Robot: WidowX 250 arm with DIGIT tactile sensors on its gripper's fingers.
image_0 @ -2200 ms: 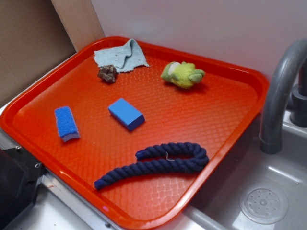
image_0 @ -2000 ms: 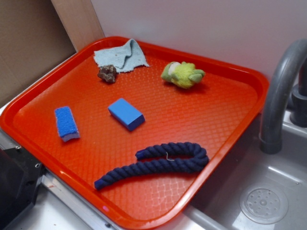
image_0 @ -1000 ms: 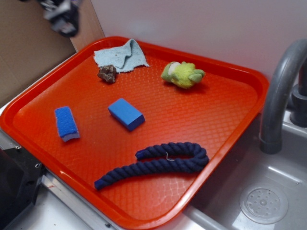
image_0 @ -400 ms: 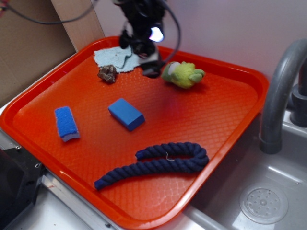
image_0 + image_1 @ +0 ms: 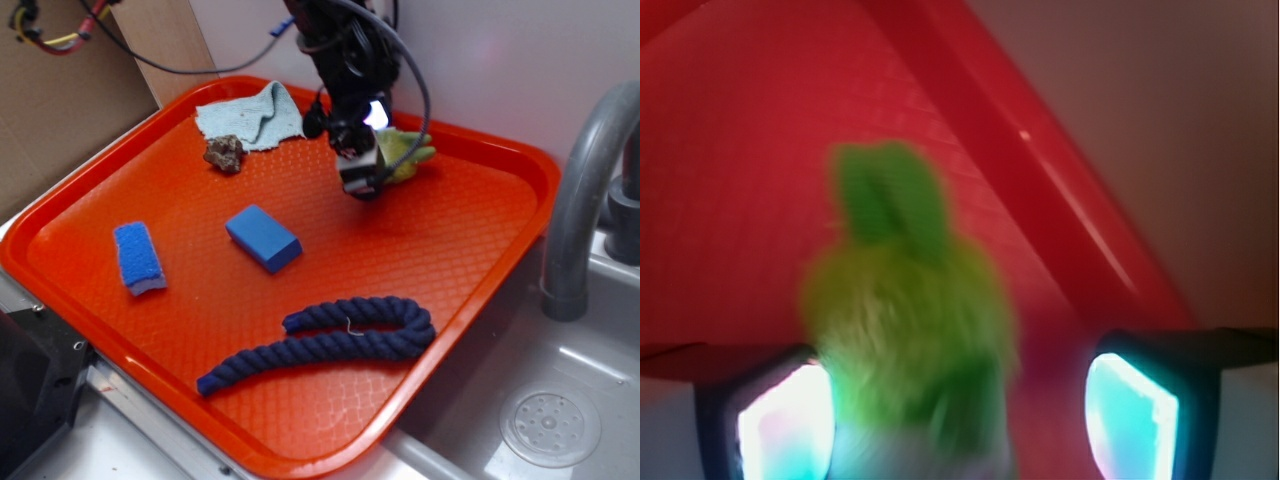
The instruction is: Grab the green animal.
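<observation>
In the exterior view the gripper (image 5: 363, 180) hangs over the green animal (image 5: 405, 152), which lies near the far rim of the red tray (image 5: 520, 165). In the wrist view the spread fingers (image 5: 785, 420) flank the animal (image 5: 905, 320), not yet grasped.

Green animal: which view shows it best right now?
Wrist. The green animal fills the frame between the open gripper fingers, though blurred. In the exterior view the arm hides most of it; only its feet and part of its body show.

exterior looks down obliquely at tray (image 5: 480, 290), wrist close above, both share green animal (image 5: 405, 152)
</observation>
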